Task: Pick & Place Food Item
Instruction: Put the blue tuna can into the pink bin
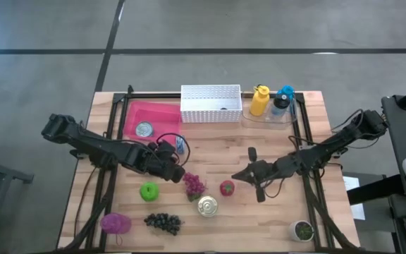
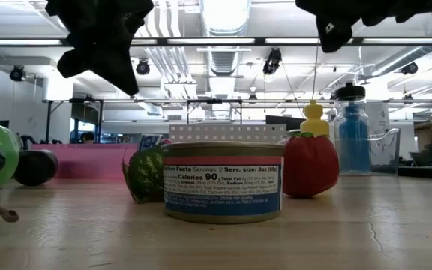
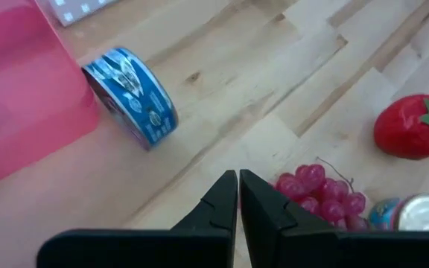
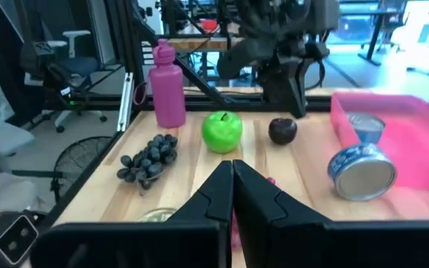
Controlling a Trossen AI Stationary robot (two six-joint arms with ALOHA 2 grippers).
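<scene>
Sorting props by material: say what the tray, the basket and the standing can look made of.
Tray: pink, smooth and matte, probably plastic.
Basket: white with a grid of small holes, likely moulded plastic, though perforated metal cannot be ruled out.
Can: shiny metal rim above a printed paper-like label, so apparently tin or steel.

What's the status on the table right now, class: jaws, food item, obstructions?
Left gripper jaws shut, empty, above the pink grapes. Right gripper shut, empty, beside the strawberry. No food picked yet. A can sits close by.
</scene>
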